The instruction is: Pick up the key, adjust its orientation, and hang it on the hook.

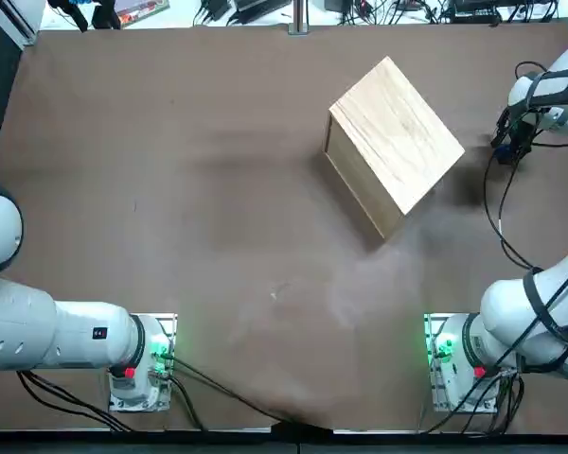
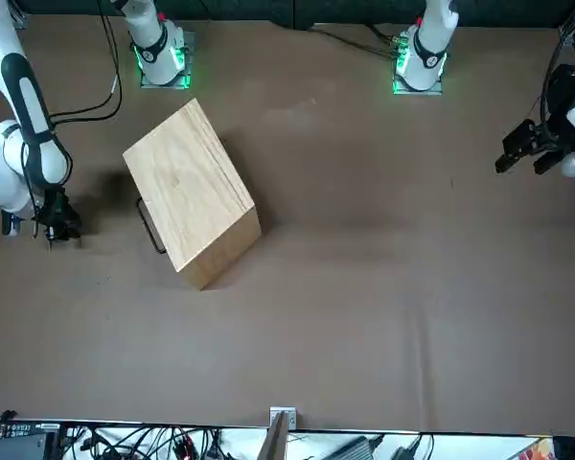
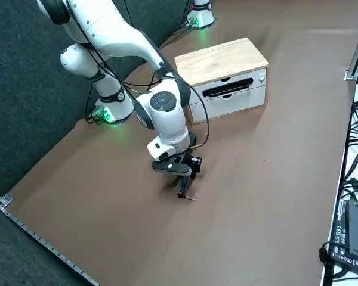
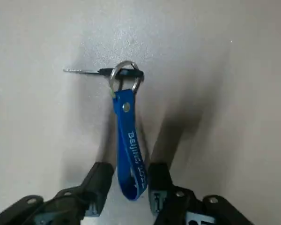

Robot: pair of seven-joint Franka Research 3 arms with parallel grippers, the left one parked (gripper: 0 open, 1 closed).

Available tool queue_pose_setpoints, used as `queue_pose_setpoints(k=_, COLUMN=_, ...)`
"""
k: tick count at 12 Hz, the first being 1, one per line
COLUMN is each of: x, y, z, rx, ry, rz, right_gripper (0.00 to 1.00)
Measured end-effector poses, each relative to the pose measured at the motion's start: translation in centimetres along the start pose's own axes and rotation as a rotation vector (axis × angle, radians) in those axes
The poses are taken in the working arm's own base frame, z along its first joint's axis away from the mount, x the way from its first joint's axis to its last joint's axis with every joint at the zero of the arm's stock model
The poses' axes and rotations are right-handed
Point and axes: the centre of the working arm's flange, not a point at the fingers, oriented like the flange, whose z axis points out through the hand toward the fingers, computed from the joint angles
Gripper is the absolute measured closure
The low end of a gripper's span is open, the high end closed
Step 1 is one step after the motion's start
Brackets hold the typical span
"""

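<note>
Okay, right gripper (image 4: 131, 169) at three o'clock from wooden drawer box (image 1: 396, 142), seen overhead; I have jaws spread, blue strap (image 4: 127, 136) of black-headed key (image 4: 103, 72) between.

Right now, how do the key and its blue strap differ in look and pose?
The key has a slim metal shaft; the strap is a broad, lettered blue loop. The key lies crosswise to the strap, whose loop end reaches between the fingertips of the right gripper. Both share one metal ring.

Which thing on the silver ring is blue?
The strap with white letters, at the right gripper. The key has a black head and silver shaft.
</note>
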Motion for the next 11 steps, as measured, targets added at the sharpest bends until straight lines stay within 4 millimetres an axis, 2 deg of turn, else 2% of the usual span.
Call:
queue_pose_setpoints(k=5, x=0.61, y=0.57, z=-0.55, rx=0.005, ry=0.004, rz=0.003, right_gripper=0.54)
queue_pose_setpoints(k=6, x=0.85, y=0.79, z=-0.64, rx=0.006, ry=0.006, rz=0.004, right_gripper=0.59)
queue_pose_setpoints(k=8, x=1.02, y=1.01, z=-0.77, rx=0.006, ry=0.006, rz=0.005, right_gripper=0.61)
queue_pose_setpoints(k=11, x=0.64, y=0.84, z=-0.85, rx=0.007, ry=0.006, rz=-0.002, right_gripper=0.97)
